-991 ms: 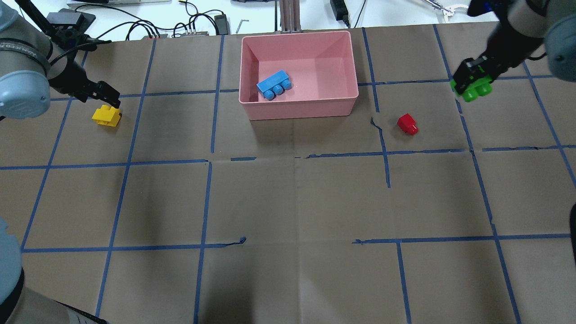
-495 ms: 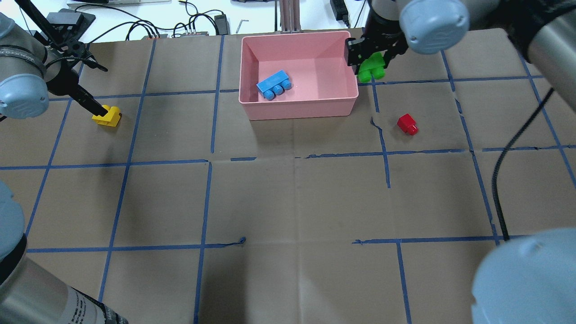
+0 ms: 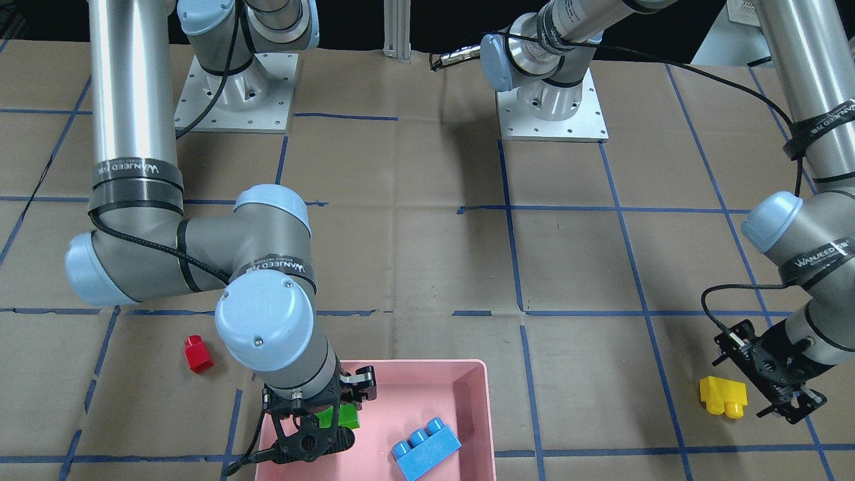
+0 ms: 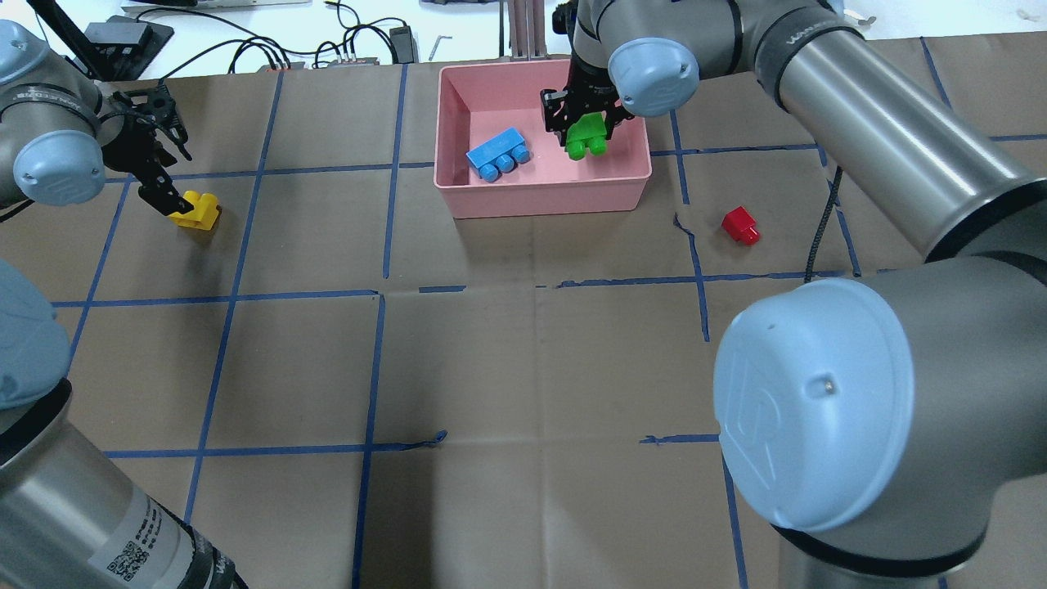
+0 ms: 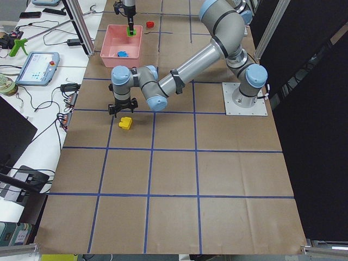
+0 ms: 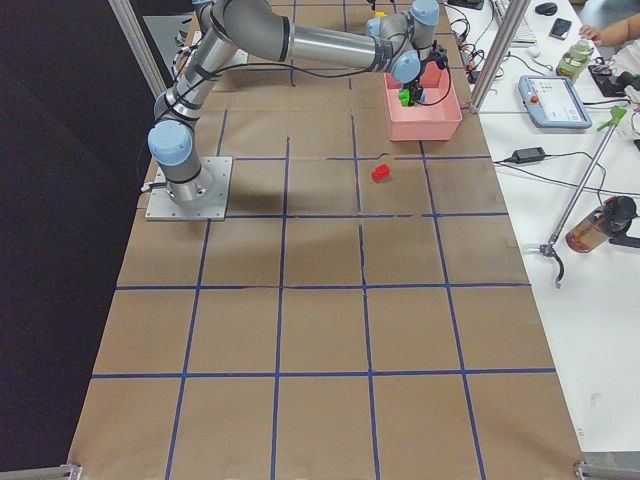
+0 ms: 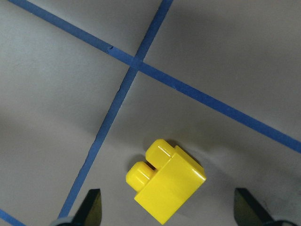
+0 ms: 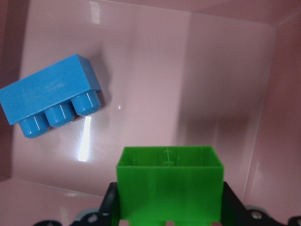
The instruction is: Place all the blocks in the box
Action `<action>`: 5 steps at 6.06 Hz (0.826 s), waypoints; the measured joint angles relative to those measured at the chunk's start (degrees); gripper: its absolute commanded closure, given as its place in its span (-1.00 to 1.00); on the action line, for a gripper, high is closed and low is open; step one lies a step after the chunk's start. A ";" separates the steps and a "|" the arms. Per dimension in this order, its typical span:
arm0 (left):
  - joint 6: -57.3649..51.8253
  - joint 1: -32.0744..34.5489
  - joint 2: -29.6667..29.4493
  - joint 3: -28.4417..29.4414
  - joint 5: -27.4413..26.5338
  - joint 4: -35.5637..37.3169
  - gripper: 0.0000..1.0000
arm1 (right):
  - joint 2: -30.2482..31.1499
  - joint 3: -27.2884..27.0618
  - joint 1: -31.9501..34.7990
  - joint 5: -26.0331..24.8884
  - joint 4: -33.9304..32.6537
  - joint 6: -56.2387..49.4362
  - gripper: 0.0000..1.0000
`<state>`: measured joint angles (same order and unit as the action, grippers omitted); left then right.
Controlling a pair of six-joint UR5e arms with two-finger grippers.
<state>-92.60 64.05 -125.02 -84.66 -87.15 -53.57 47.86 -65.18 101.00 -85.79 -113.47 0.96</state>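
Observation:
My right gripper is shut on the green two-stud brick and holds it over the right half of the pink box. The right wrist view shows the green brick above the box floor, with the blue three-stud brick lying in the box to its left. My left gripper is open and hangs just above the yellow two-stud brick, which lies on the table below the fingertips. The red one-stud brick lies on the table right of the box.
The box stands at the table's far edge, with cables and devices on the white bench behind it. Blue tape lines grid the brown table cover. My right arm's elbow fills the overhead view's lower right.
My right arm has carried the green brick leftward from the far right to over the box. My left gripper has turned and settled above the yellow brick, which has not moved.

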 measured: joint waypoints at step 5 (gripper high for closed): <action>-5.48 -1.02 -2.66 0.10 -1.40 -0.44 -0.99 | 3.82 6.82 -3.04 0.01 9.81 -0.87 -0.99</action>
<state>-98.08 63.03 -127.68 -84.56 -88.55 -54.01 51.68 -58.35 97.96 -85.78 -103.66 0.09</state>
